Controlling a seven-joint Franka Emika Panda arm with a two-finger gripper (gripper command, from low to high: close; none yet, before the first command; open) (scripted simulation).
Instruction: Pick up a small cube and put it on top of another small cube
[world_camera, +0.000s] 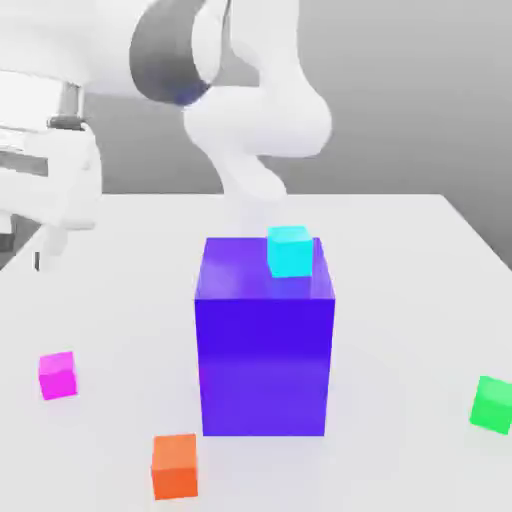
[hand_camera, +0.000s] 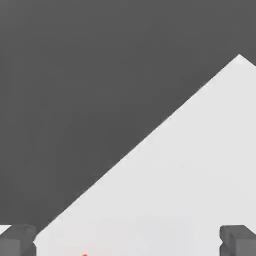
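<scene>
The small magenta-pink cube (world_camera: 57, 375) rests on the white table (world_camera: 400, 300) at the exterior view's left. The orange-red cube (world_camera: 175, 465) lies nearer the front, to the right of the magenta one and apart from it. My gripper (world_camera: 48, 250) hangs high over the table's left side, well above and behind the magenta cube. In the hand view my gripper (hand_camera: 127, 242) stands open, its two dark fingertips (hand_camera: 17, 241) wide apart with nothing between them. A thin red sliver (hand_camera: 84, 254) peeks in near them; I cannot tell what it is.
A big blue-purple block (world_camera: 265, 350) stands mid-table with a cyan small cube (world_camera: 290, 250) on its top. A green small cube (world_camera: 492, 403) lies at the right. The arm's white links rise behind the block. The hand view looks over a table corner (hand_camera: 239, 56).
</scene>
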